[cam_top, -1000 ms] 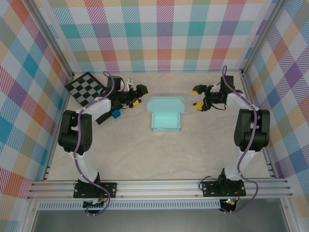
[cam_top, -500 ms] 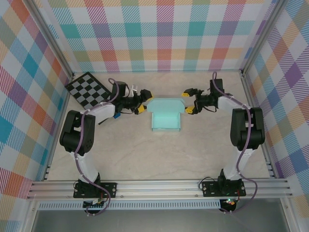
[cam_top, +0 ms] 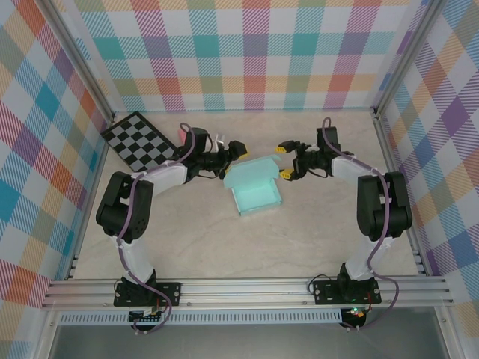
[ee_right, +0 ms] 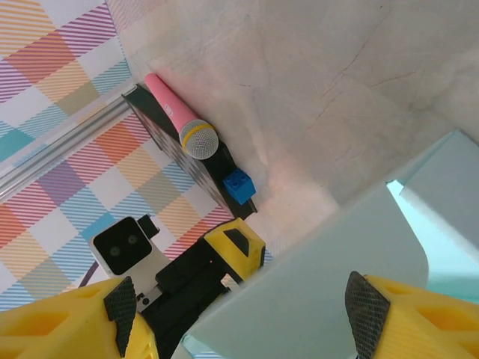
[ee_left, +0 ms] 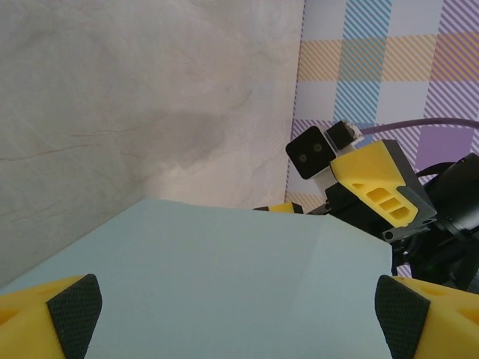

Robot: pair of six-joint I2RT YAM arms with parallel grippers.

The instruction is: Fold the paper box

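The paper box is lying at the middle of the desk, well forward of both arm bases. Its open tray is turned slightly off square.

The rear lid flap is standing raised and leaning back from the tray, so the step in hand is judged to be the closing of the lid.

The left tool and the right tool are flanking this flap, one at each end, and are facing each other. This placement is judged to be letting both ends of the thin card be driven evenly, without twisting.

In each wrist view the jaws are standing wide apart, with the mint card spanning between the pads. Whether the pads are touching the card cannot be told, and no clamping is evident.

Farther back on the left, a checkerboard, a pink microphone and a blue block are lying clear of the work.
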